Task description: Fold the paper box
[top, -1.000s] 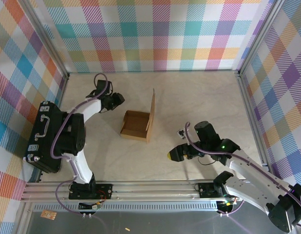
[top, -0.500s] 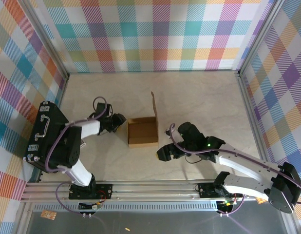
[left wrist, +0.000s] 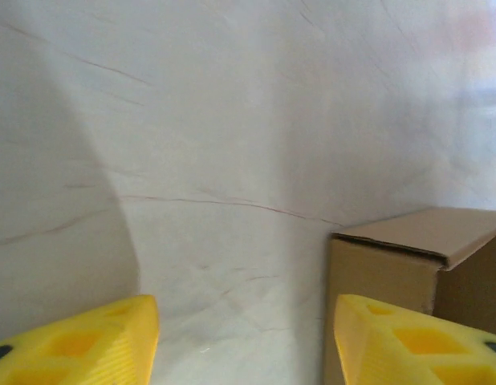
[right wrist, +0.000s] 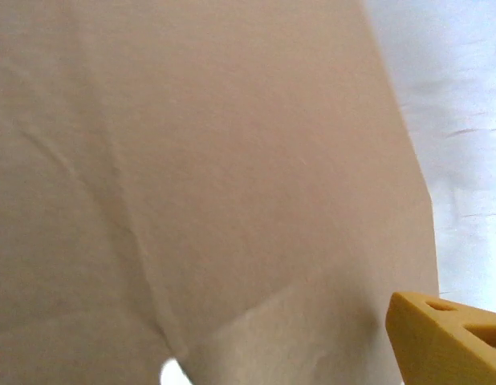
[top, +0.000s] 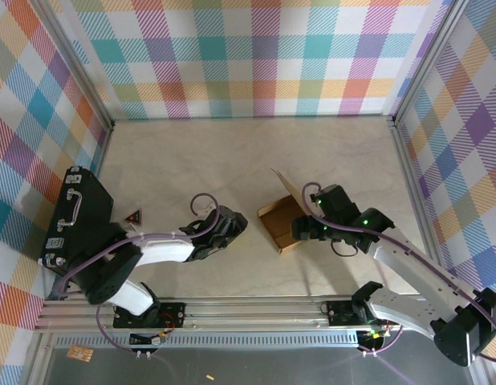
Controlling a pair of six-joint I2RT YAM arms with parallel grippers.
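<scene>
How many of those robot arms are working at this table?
2. The left arm reaches in from the near left, its tip just left of the paper box. The right arm comes from the near right, its tip at the box's right side. None seems hidden.

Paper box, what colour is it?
The paper box is plain brown, like cardboard. The left wrist view shows it best.

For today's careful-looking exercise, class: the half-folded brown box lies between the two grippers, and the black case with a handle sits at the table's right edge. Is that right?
Not quite. The top external view shows the black case at the table's left edge, beside the left arm. The rest holds: the half-folded brown box lies between the left gripper and the right gripper.
</scene>
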